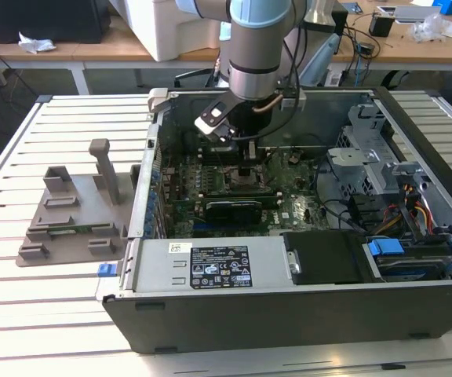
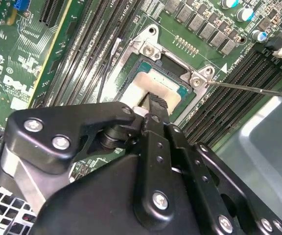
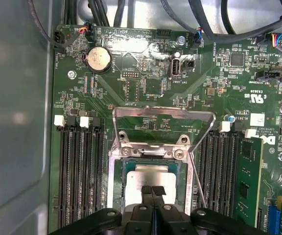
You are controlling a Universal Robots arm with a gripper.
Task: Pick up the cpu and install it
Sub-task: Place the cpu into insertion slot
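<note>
Now: hand point(image 3: 153, 190) down inside open PC case point(image 1: 289, 322), fingers point(image 3: 147, 197) closed together, nothing gripped, tips at cpu point(image 3: 148, 175) top plate; touching or just above, cannot tell. Cpu lies flat in motherboard socket point(image 3: 112, 181), load plate point(image 3: 163, 114) raised. Grey holder tray point(image 1: 61, 236) on tabletop point(image 1: 22, 314) just beside case, exterior view's left.

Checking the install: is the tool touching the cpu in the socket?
Cannot tell. In both wrist views the tool overlaps the cpu; neither shows contact or gap.
</note>
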